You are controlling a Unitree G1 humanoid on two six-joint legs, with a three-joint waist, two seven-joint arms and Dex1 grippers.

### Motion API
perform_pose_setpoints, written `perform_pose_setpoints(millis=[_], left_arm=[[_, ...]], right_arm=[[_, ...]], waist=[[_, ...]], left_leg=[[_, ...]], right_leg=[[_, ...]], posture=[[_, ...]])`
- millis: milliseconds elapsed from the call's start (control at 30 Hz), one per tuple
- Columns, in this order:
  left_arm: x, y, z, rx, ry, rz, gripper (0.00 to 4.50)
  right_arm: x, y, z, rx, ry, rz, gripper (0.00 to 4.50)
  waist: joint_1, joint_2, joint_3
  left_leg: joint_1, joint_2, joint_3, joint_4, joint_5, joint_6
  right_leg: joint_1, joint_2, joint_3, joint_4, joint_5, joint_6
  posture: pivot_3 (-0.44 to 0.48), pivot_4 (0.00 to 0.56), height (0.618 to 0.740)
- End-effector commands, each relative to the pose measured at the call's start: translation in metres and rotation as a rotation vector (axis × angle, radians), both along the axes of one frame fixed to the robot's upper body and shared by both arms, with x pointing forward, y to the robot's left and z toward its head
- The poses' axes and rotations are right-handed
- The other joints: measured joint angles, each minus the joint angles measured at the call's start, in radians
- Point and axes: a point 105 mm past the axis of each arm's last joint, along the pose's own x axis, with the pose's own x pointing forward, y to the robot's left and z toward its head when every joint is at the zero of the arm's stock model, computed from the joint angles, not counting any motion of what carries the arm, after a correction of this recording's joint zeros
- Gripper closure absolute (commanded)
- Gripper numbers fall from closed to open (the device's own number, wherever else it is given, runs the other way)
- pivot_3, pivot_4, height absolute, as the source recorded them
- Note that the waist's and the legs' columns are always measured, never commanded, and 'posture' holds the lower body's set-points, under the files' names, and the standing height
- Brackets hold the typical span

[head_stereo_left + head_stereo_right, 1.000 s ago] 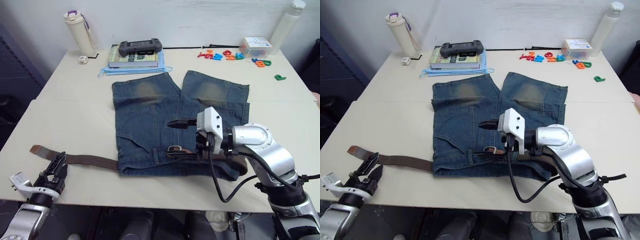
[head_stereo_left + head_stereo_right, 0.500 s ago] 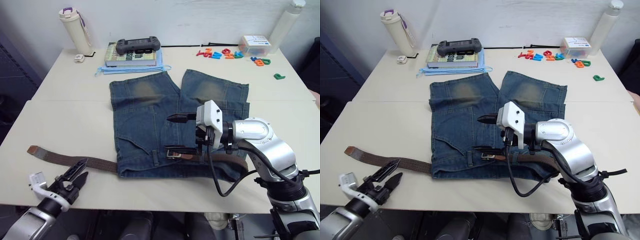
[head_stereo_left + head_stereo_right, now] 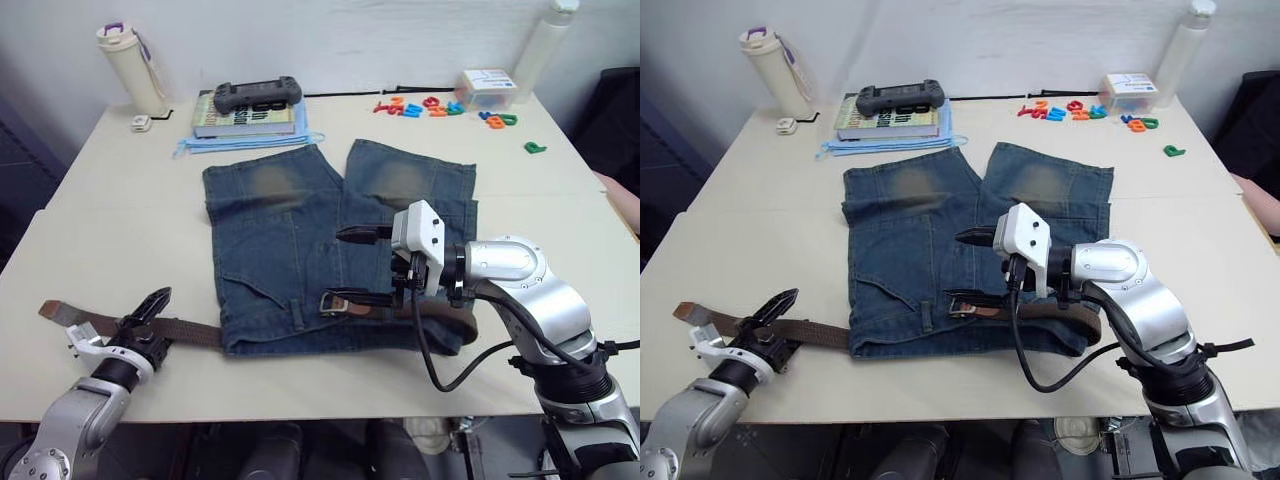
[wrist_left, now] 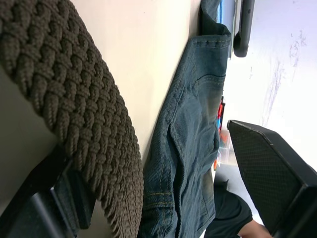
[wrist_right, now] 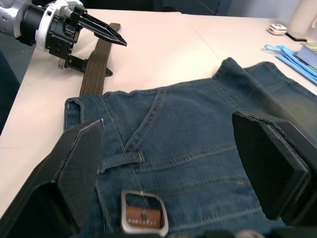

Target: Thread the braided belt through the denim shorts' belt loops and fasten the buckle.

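Left eye view: left gripper (image 3: pixel 150 314) fingers apart straddle the dark brown braided belt (image 3: pixel 185 331); right gripper (image 3: pixel 352 267) fingers apart above the silver buckle (image 3: pixel 333 303). Closing off-centre could lose the strap.

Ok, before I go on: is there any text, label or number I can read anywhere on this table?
None reads clearly.
Book under the game controller: cover print, too blurred to read.
Small box at the far edge: printed lid, too small to read.
Coloured plastic letters beside it: jumbled, spelling no legible word.
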Motion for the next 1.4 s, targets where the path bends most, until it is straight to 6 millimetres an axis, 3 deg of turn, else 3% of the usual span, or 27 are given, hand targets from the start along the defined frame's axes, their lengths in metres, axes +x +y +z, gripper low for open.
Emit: perform_pose_setpoints(millis=[33, 300, 633, 733, 933, 967, 1067, 1167, 1233, 1333, 1400], left_arm=[[-0.019, 0.063, -0.038, 0.029, 0.159, 0.205, 0.28], [-0.018, 0.095, -0.04, 0.064, 0.146, 0.289, 0.28], [-0.023, 0.103, -0.04, 0.063, 0.139, 0.39, 0.28], [-0.027, 0.108, -0.04, 0.072, 0.129, 0.438, 1.12], [-0.03, 0.115, -0.03, 0.137, 0.081, 0.487, 4.15], [-0.03, 0.118, -0.026, 0.197, 0.084, 0.495, 4.44], [-0.024, 0.124, -0.007, 0.372, 0.066, 0.508, 4.44], [-0.008, 0.121, 0.03, 0.759, 0.016, 0.454, 4.44], [0.006, 0.108, 0.052, 1.01, -0.043, 0.369, 4.44], [0.026, 0.072, 0.075, 1.4, -0.167, 0.178, 4.44], [0.035, 0.035, 0.085, 1.644, -0.292, 0.037, 4.44]], right_arm=[[-0.008, -0.002, -0.004, -0.07, -0.04, 0.029, 0.06], [-0.007, -0.006, -0.011, -0.106, -0.024, 0.027, 0.06], [-0.004, -0.007, -0.012, -0.115, -0.033, 0.01, 0.06], [-0.004, -0.007, -0.013, -0.116, -0.038, 0.004, 0.0], [0.0, -0.007, -0.013, -0.119, -0.047, -0.007, 0.0], [0.0, -0.007, -0.013, -0.119, -0.05, -0.008, 0.0], [0.003, -0.007, -0.013, -0.12, -0.059, -0.015, 0.0], [0.007, -0.005, -0.008, -0.091, -0.059, -0.035, 0.0], [0.01, -0.005, -0.006, -0.069, -0.05, -0.052, 0.0], [0.013, -0.003, -0.005, -0.045, -0.023, -0.075, 0.0], [0.011, 0.002, -0.002, 0.001, 0.018, -0.083, 0.0]], waist=[[-0.007, 0.002, -0.001], [-0.044, 0.006, -0.003], [-0.052, 0.006, -0.003], [-0.054, 0.006, -0.003], [-0.053, 0.001, -0.001], [-0.054, 0.001, -0.001], [-0.053, -0.004, 0.002], [-0.049, -0.014, 0.007], [-0.046, -0.018, 0.009], [-0.034, -0.018, 0.009], [-0.03, -0.016, 0.01]], left_leg=[[0.0, 0.003, 0.001, 0.0, 0.0, -0.001], [0.009, 0.016, 0.01, -0.004, -0.004, -0.009], [0.013, 0.029, 0.016, -0.003, -0.009, -0.016], [0.014, 0.033, 0.018, -0.003, -0.01, -0.018], [0.013, 0.036, 0.019, -0.002, -0.011, -0.02], [0.013, 0.036, 0.019, -0.002, -0.012, -0.02], [0.013, 0.037, 0.021, -0.002, -0.012, -0.02], [0.012, 0.04, 0.02, -0.001, -0.013, -0.022], [0.011, 0.042, 0.019, -0.001, -0.014, -0.023], [0.01, 0.043, 0.018, -0.001, -0.015, -0.023], [0.009, 0.043, 0.019, -0.002, -0.015, -0.022]], right_leg=[[0.0, 0.002, 0.0, 0.0, 0.001, -0.002], [-0.001, 0.016, 0.01, 0.005, -0.001, -0.011], [-0.002, 0.029, 0.016, 0.008, -0.003, -0.017], [-0.002, 0.033, 0.017, 0.008, -0.002, -0.019], [-0.003, 0.036, 0.017, 0.008, -0.003, -0.021], [-0.003, 0.036, 0.017, 0.008, -0.003, -0.021], [-0.004, 0.037, 0.018, 0.007, -0.003, -0.022], [-0.004, 0.04, 0.017, 0.007, -0.003, -0.024], [-0.005, 0.043, 0.017, 0.006, -0.002, -0.026], [-0.005, 0.044, 0.016, 0.003, 0.0, -0.028], [-0.005, 0.044, 0.017, 0.001, 0.0, -0.028]], posture=[[0.0, 0.15, 0.714], [0.0, 0.15, 0.714], [0.0, 0.15, 0.714], [0.0, 0.15, 0.714], [0.0, 0.15, 0.714], [0.0, 0.15, 0.714], [0.0, 0.15, 0.714], [0.0, 0.15, 0.714], [0.0, 0.15, 0.714], [0.0, 0.15, 0.714], [0.0, 0.15, 0.714]])
